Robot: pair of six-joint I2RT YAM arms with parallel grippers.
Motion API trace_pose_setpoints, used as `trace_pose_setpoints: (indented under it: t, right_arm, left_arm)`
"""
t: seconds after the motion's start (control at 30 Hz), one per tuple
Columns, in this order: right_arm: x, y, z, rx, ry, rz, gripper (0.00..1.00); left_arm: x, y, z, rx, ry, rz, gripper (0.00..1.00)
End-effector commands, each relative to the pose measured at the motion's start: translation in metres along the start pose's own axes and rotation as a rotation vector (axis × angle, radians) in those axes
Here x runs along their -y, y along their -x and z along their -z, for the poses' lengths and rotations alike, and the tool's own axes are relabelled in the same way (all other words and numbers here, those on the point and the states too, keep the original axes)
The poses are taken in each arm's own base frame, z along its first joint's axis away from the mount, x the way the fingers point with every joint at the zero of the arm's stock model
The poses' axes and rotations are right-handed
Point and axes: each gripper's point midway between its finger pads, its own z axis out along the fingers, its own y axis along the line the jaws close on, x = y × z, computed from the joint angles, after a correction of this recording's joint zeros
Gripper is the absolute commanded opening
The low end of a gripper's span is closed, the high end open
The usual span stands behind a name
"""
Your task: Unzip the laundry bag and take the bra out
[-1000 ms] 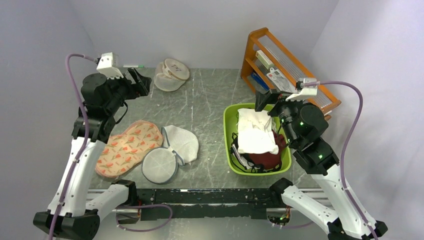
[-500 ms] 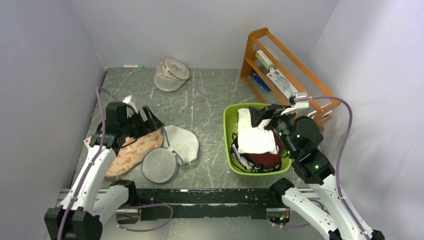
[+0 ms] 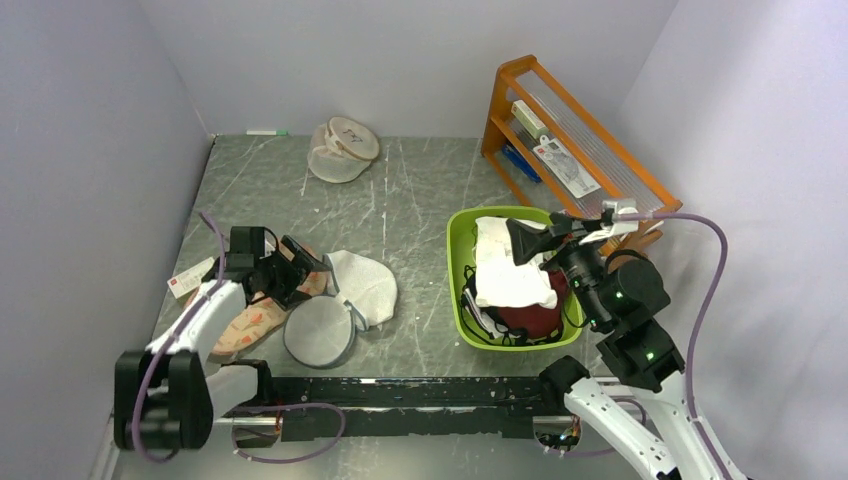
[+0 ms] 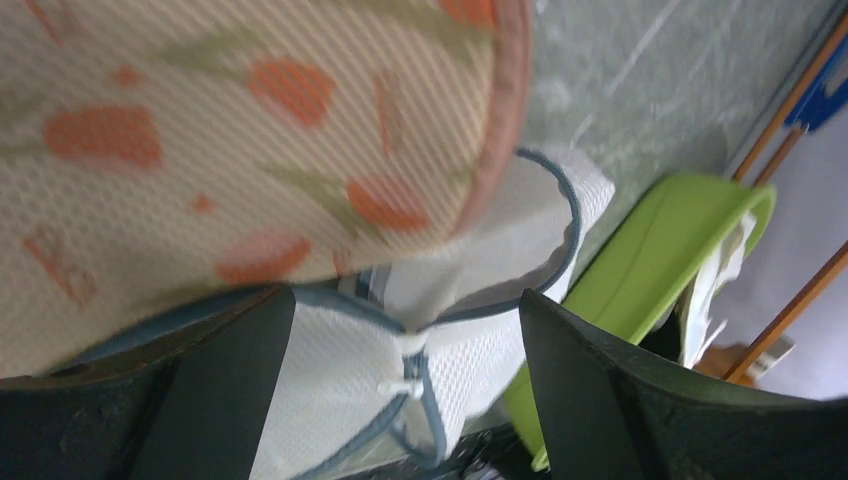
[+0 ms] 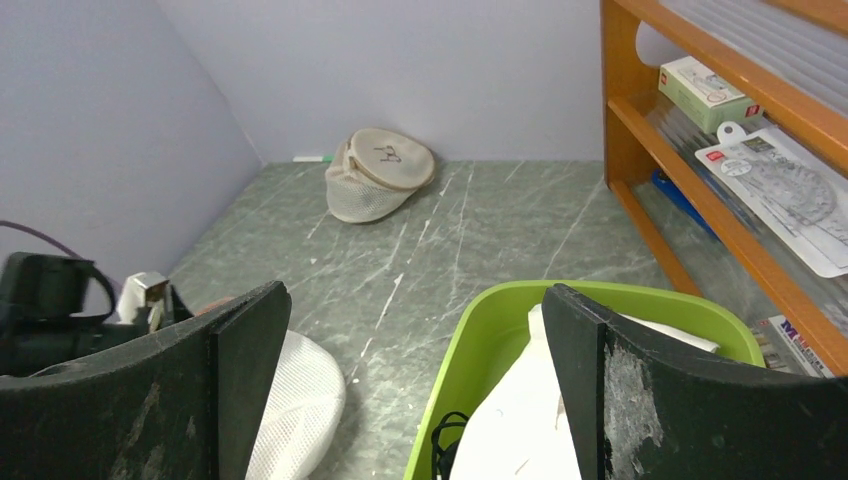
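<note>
The laundry bag (image 3: 343, 150) is seen at upper centre-left, untouched. Fingers are held apart on the left gripper (image 3: 298, 266) over the pink bag (image 3: 250, 320) and on the right gripper (image 3: 527, 240) above the green basket (image 3: 455, 285).

Green tub (image 3: 453, 272), orange rack (image 3: 497, 100), pink bag (image 3: 243, 326)

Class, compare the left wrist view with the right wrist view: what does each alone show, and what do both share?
Only the left wrist view shows the red pattern on the pink bag. Only the right wrist view shows the cream laundry bag by the far wall. Both show the green tub, the white mesh bag, the orange rack and the table.
</note>
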Motion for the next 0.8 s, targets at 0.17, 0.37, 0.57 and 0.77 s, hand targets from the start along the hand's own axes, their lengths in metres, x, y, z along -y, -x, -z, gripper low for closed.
trace_pose_setpoints:
  t: [0.17,0.37,0.57,0.77]
  right_arm:
    - [0.007,0.012,0.021,0.05,-0.019,-0.01,1.0]
    - [0.009,0.015,0.018,0.062,-0.032,-0.001,1.0]
    - [0.005,0.029,0.019,0.072,-0.027,-0.003,1.0]
    - [0.009,0.034,0.029,0.085,-0.044,-0.004,1.0]
  left_arm:
    - [0.048,0.083,-0.03,0.125,-0.256,0.179,0.95]
    - [0.06,0.119,-0.063,0.121,-0.271,0.26,0.95]
    - [0.086,0.176,-0.107,0.095,-0.3,0.259,0.95]
    - [0.14,0.222,-0.082,0.168,-0.289,-0.03,0.95]
